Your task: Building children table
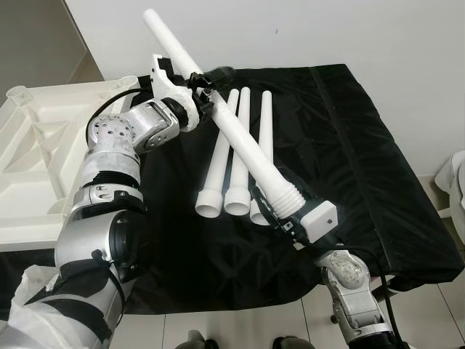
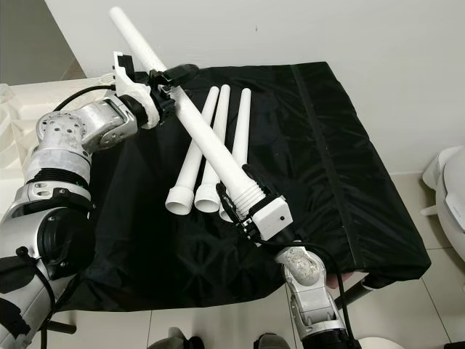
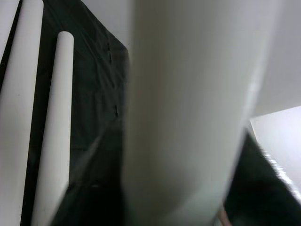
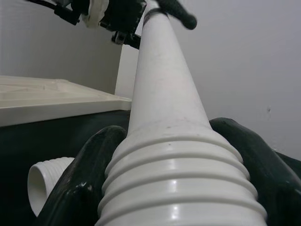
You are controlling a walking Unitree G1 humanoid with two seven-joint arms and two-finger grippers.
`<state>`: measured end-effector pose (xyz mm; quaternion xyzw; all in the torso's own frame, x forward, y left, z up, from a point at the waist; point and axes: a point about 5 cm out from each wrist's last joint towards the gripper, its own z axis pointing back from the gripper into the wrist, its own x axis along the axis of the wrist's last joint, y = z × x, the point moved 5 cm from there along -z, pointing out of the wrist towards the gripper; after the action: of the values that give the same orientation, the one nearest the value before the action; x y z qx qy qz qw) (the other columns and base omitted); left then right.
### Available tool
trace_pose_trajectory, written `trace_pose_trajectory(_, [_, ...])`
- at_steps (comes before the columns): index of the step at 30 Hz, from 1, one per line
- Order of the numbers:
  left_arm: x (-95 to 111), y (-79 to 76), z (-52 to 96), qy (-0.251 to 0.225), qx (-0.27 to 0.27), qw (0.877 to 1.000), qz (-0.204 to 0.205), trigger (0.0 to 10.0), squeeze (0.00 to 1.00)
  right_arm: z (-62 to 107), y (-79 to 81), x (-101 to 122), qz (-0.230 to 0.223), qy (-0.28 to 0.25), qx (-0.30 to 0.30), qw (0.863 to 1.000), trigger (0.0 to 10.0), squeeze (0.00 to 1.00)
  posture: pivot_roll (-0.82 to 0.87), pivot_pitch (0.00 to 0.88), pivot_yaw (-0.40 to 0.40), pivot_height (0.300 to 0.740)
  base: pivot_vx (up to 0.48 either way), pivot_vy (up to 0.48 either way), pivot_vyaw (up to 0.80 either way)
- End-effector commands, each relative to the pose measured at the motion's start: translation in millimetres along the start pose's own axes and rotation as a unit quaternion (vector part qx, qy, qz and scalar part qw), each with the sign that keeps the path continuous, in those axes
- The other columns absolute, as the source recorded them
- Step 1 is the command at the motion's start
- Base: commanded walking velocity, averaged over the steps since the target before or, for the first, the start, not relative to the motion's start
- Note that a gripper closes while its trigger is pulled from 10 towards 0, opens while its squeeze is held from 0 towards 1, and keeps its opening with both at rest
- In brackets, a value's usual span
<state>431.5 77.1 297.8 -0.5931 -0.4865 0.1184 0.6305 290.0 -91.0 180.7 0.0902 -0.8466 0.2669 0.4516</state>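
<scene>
both arms are on one white table leg point(image 1: 240, 138), held up off the black cloth point(image 1: 363, 182) at a slant; the right gripper point(image 1: 280, 207) is clamped around the threaded, ribbed end, its two black fingers point(image 4: 82, 188) hugging either side of the ridges; the left gripper point(image 1: 201, 91) is closed around the smooth shaft higher up, toward the narrow tip; three more legs point(image 1: 236, 163) lie side by side on the cloth just beneath, open ends toward the robot; the white tabletop point(image 1: 36, 145) lies upside down at the robot's left, a socket point(image 1: 18, 94) showing at its corner, well apart from the raised leg; by the look of it this leg is hollow moulded plastic, so light and stiff, no sag between the two grips; the tapered shaft looks slick and could slide through a loose hold, whereas the ribs give real bite; best held low by the ridges for turning, and steadied mid-shaft for aiming at a socket.
</scene>
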Motion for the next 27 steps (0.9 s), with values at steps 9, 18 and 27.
trace_pose_trajectory(9, [9, -8.0, -0.7, 0.005, -0.016, 1.0, 0.001, 0.0, 0.0, -6.3, -5.6, -3, -0.075, -0.006, -0.034, 0.997, 10.0, 1.0, -0.16, 0.059, 0.15, 0.74, 0.0, 0.0, 0.0])
trace_pose_trajectory(18, [31, -26.1, 3.2, -0.023, -0.024, 0.997, -0.063, 10.0, 0.0, -9.7, -30.2, -10, -0.118, 0.022, -0.098, 0.988, 10.0, 0.27, -0.16, 0.046, 0.144, 0.74, 0.0, 0.0, 0.0])
trace_pose_trajectory(27, [53, -34.5, 7.6, -0.06, -0.016, 0.991, -0.116, 10.0, 0.0, -1.4, -36.2, -13, -0.14, 0.036, -0.064, 0.987, 10.0, 0.0, -0.17, 0.054, 0.131, 0.74, 0.0, 0.0, 0.0])
